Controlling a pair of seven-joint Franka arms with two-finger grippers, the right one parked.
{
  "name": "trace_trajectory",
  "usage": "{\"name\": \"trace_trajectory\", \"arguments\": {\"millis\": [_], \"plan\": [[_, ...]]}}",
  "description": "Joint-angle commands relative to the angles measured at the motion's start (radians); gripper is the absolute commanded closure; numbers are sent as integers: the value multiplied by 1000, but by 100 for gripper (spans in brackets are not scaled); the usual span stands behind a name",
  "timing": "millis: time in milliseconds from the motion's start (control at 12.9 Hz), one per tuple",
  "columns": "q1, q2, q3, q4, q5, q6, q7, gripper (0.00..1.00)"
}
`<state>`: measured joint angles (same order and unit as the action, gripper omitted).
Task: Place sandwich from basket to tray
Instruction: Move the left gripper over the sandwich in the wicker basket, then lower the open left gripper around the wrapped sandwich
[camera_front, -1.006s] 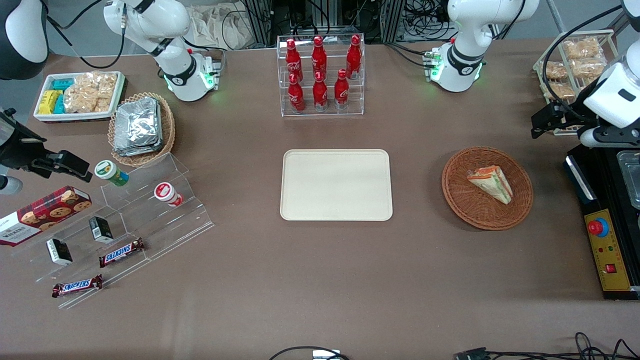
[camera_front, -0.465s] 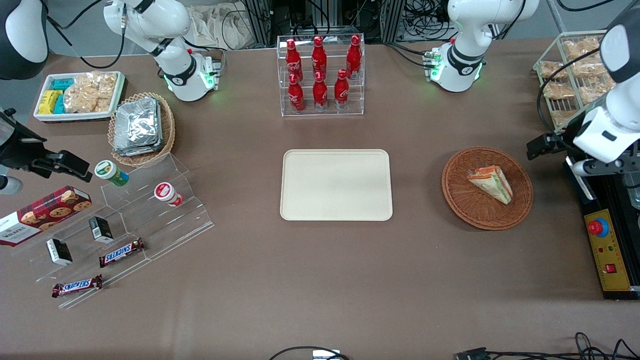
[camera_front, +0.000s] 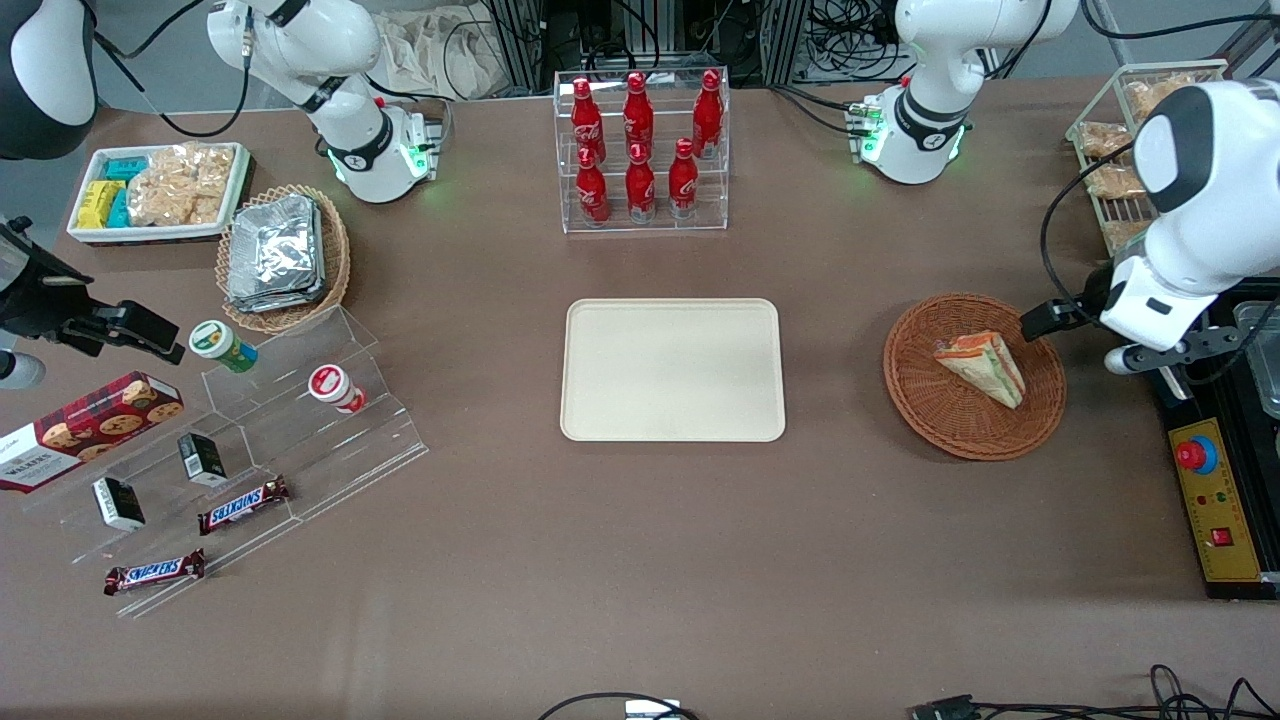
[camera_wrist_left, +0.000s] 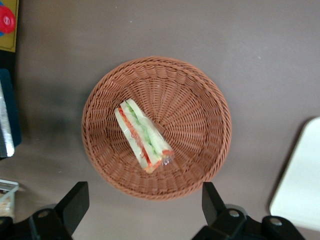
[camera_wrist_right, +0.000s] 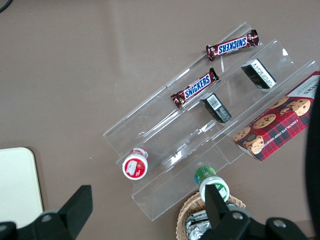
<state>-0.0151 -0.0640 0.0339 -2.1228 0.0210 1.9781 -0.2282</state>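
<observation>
The sandwich (camera_front: 980, 368) (camera_wrist_left: 143, 135), a wrapped wedge with orange-red and green layers, lies in the round reddish-brown wicker basket (camera_front: 920, 400) (camera_wrist_left: 200, 100). The cream tray (camera_front: 672, 370) (camera_wrist_left: 300, 180) lies flat mid-table with nothing on it. My left gripper (camera_front: 1158, 350) (camera_wrist_left: 144, 202) hangs above the table just outside the basket's rim, toward the working arm's end. It is open, its fingers (camera_wrist_left: 75, 202) spread far less wide than the basket, nothing between them.
A black control box with a red button (camera_front: 1197, 455) sits beside the basket at the working arm's end. A wire rack of snack packets (camera_front: 1120, 150) stands farther from the camera. An acrylic rack of red bottles (camera_front: 640, 150) stands farther off than the tray.
My left arm has swung from above the wire rack down toward the basket, coming nearer the front camera and the table's middle. Sandwich, basket and tray have not moved.
</observation>
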Motion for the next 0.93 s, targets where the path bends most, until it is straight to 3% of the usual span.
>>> {"name": "trace_trajectory", "arguments": {"millis": [0,852], "plan": [[21,-45,-8,-127,24,120,-94,0],[14,24,-16,-327,103,433,-424,0]]}}
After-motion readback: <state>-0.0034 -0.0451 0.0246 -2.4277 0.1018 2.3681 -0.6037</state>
